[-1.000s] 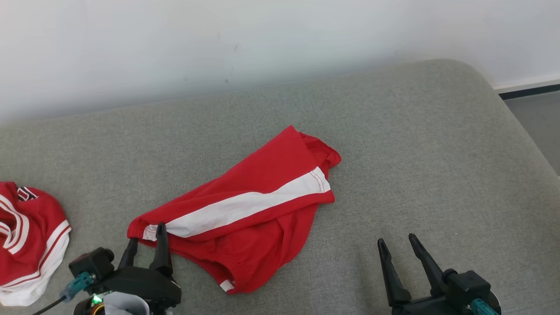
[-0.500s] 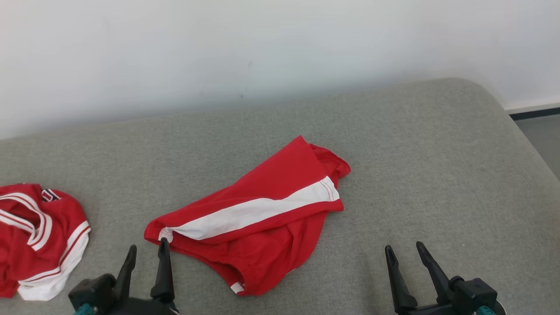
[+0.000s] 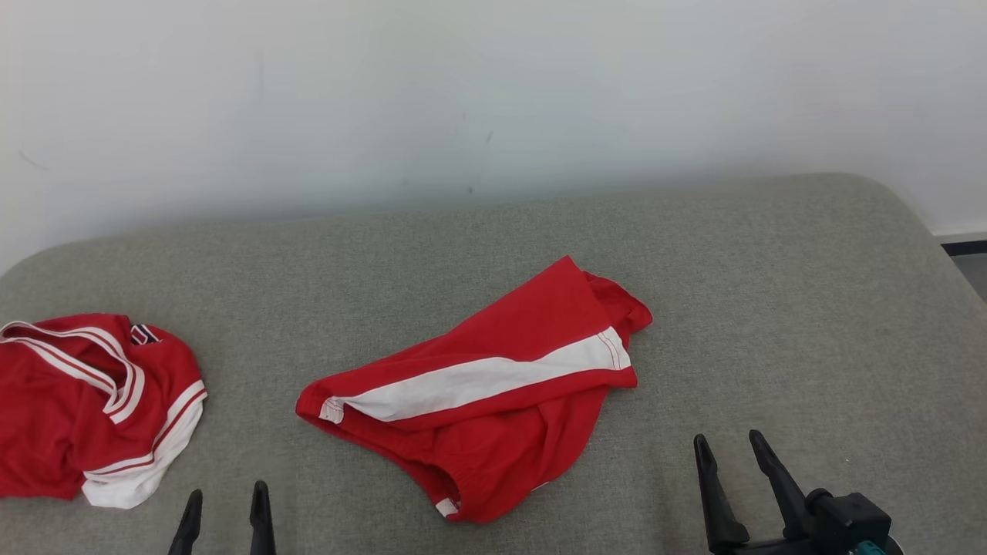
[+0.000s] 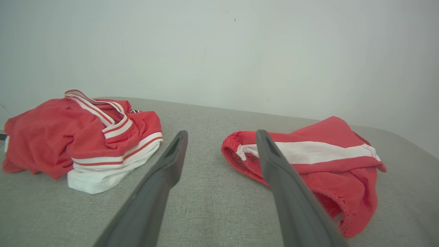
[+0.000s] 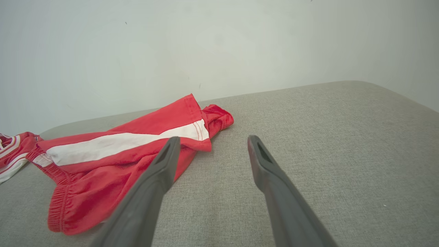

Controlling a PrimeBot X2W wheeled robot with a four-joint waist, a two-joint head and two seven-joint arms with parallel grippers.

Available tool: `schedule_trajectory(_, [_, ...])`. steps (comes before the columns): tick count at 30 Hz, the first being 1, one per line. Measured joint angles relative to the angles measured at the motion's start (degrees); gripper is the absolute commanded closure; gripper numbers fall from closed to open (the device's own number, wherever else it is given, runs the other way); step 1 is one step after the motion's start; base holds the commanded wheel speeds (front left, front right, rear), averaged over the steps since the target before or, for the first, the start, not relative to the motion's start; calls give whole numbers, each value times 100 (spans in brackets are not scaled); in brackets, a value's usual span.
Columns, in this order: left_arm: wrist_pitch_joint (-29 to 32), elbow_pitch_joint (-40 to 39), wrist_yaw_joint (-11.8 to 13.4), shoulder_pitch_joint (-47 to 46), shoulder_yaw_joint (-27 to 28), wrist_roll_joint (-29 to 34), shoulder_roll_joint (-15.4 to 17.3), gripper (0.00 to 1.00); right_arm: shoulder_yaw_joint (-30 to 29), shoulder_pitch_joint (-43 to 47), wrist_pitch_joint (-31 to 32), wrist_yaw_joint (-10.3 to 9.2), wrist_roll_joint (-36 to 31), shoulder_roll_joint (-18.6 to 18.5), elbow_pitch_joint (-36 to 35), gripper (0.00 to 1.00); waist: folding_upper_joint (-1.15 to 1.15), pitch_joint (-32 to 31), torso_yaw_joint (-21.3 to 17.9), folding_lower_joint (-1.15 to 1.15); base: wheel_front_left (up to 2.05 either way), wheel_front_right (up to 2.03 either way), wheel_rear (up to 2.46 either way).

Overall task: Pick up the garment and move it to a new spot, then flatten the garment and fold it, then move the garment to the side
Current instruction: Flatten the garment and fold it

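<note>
The garment (image 3: 493, 401) is a pair of red shorts with a broad white side stripe, lying loosely folded on the grey cushion. It also shows in the left wrist view as the garment (image 4: 322, 161) and in the right wrist view as the garment (image 5: 113, 161). My left gripper (image 3: 226, 497) is open at the bottom edge, short of the waistband corner and apart from it. The left gripper (image 4: 221, 133) holds nothing. My right gripper (image 3: 729, 441) stands open to the right of the shorts, and the right gripper (image 5: 213, 139) is empty, its left finger near the stripe's end.
A second red garment with white trim (image 3: 92, 401), crumpled, lies at the cushion's left end, also seen as a red heap (image 4: 85, 137). The grey cushion (image 3: 810, 324) ends at a white wall behind and rounds off at the right, with floor (image 3: 970, 270) beyond.
The head camera has shifted, so the whole picture slid right and down. My left gripper has drawn back from the shorts' waistband corner, where its fingers were a second ago. The right gripper barely moved.
</note>
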Motion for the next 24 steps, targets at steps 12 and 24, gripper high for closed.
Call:
schedule_trajectory(12, [0, 100, -154, 348, 849, 539, -185, 0, -4, 46, 126, 0, -20, -30, 29, 0, 0, -51, 180, 0, 0, 0, 0])
schedule_trajectory(24, [0, 119, -323, 258, 621, 680, -249, 0, -122, -674, 1382, 0, 442, -164, 203, 0, 0, 82, 288, 1, 0, 0, 0])
